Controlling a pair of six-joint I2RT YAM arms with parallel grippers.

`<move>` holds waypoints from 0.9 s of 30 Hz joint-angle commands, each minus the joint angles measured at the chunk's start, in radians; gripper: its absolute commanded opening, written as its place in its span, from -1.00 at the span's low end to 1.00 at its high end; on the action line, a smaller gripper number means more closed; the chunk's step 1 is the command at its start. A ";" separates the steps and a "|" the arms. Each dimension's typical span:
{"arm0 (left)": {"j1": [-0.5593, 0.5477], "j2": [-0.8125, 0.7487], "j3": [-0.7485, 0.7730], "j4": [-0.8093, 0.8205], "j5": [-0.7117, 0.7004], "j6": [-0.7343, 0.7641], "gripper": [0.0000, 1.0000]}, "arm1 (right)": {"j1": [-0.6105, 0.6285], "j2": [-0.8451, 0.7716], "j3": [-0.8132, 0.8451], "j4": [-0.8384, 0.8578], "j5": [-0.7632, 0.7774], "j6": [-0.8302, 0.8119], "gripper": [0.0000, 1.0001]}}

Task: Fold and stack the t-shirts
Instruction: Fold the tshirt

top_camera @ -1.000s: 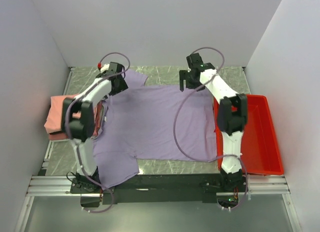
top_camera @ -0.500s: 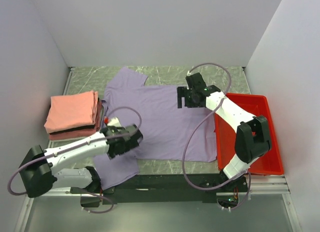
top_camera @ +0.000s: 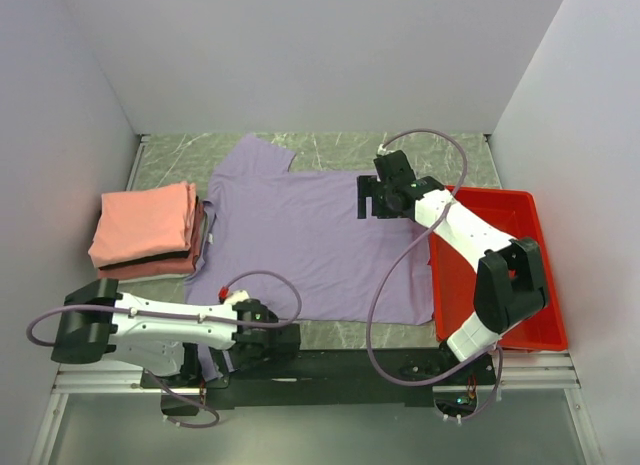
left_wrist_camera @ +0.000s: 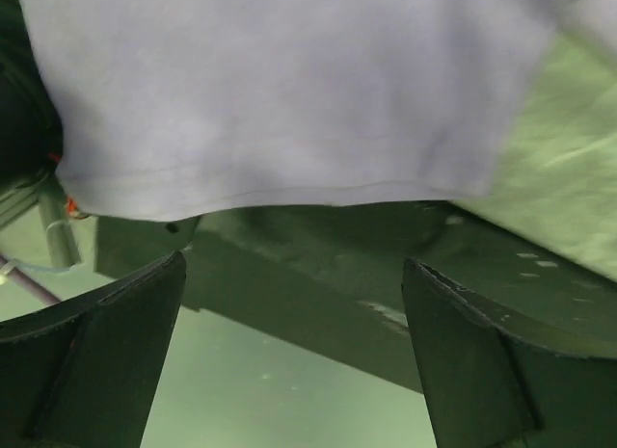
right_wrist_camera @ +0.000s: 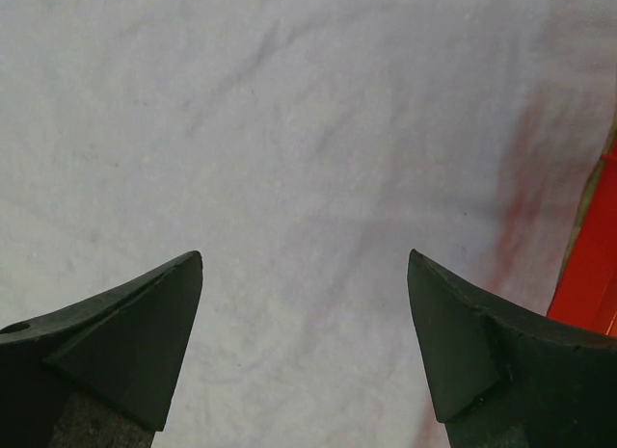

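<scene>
Spread, the left pincer (left_wrist_camera: 294, 265) sits by the six-o'clock sleeve of the lavender shirt (top_camera: 310, 245) — right pincer (right_wrist_camera: 305, 255) spread too. A shallow pinch could lose the hem.

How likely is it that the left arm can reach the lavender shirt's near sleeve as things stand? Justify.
Probably yes. The left gripper is open, and its wrist view shows the sleeve hem of the lavender shirt just beyond its fingers, with nothing between.

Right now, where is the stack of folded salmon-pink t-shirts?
In the top view, the stack of folded salmon-pink t-shirts sits on the left side of the table, beside the spread pale lavender t-shirt, across from the red plastic tray.
</scene>
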 commanded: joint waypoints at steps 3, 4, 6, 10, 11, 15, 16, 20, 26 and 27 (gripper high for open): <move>-0.043 -0.146 -0.177 0.041 0.125 -0.277 0.99 | -0.004 0.014 0.001 0.028 0.034 -0.004 0.85; -0.045 -0.207 -0.202 0.092 0.113 -0.306 0.99 | -0.004 0.015 0.001 0.029 0.036 -0.006 0.85; -0.045 -0.261 -0.251 0.121 0.087 -0.334 0.99 | -0.004 0.017 -0.002 0.029 0.038 -0.007 0.86; -0.045 -0.327 -0.265 0.106 0.027 -0.415 0.93 | -0.005 0.017 -0.001 0.029 0.035 -0.010 0.86; -0.045 -0.326 -0.265 0.091 0.029 -0.427 0.84 | -0.005 0.020 -0.004 0.031 0.035 -0.010 0.86; -0.045 -0.287 -0.258 0.063 0.038 -0.447 0.79 | -0.004 0.032 -0.004 0.025 0.038 -0.012 0.86; -0.045 -0.255 -0.255 0.061 0.040 -0.461 0.77 | -0.005 0.037 -0.004 0.023 0.038 -0.014 0.85; -0.045 -0.162 -0.235 0.061 0.024 -0.487 0.75 | -0.005 0.041 -0.005 0.023 0.024 -0.015 0.85; -0.040 -0.144 -0.257 0.143 -0.071 -0.559 0.60 | -0.005 0.041 -0.004 0.023 0.005 -0.018 0.86; -0.040 -0.158 -0.265 0.146 -0.091 -0.571 0.58 | -0.005 0.041 -0.005 0.023 0.005 -0.018 0.86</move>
